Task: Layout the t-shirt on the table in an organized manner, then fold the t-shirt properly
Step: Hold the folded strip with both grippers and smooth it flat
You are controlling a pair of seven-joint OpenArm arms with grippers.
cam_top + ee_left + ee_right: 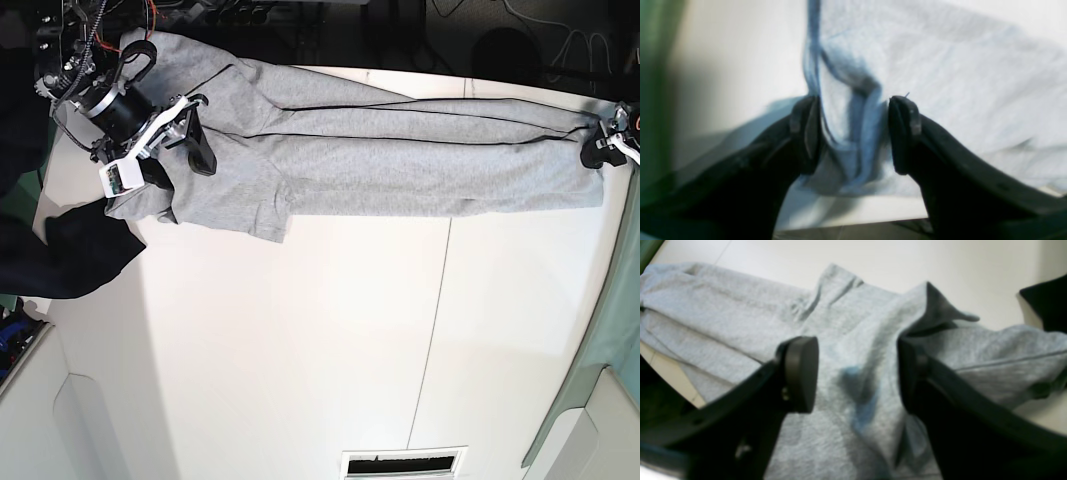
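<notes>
The light grey t-shirt (380, 160) lies stretched in a long band across the far side of the white table (300, 350). My left gripper (855, 133) is at the shirt's right end in the base view (603, 145). It is part open around a bunched fold of the t-shirt (853, 143), and the cloth touches both pads. My right gripper (857, 373) hovers open over the shirt's left end (172, 160), its fingers straddling a raised ridge of the t-shirt (860, 350). No lettering shows.
A dark navy-black cloth (70, 260) lies at the table's left edge beside the right gripper and also shows in the right wrist view (1047, 303). A thin dark seam (435, 320) runs down the table. A vent (400, 463) sits at the near edge.
</notes>
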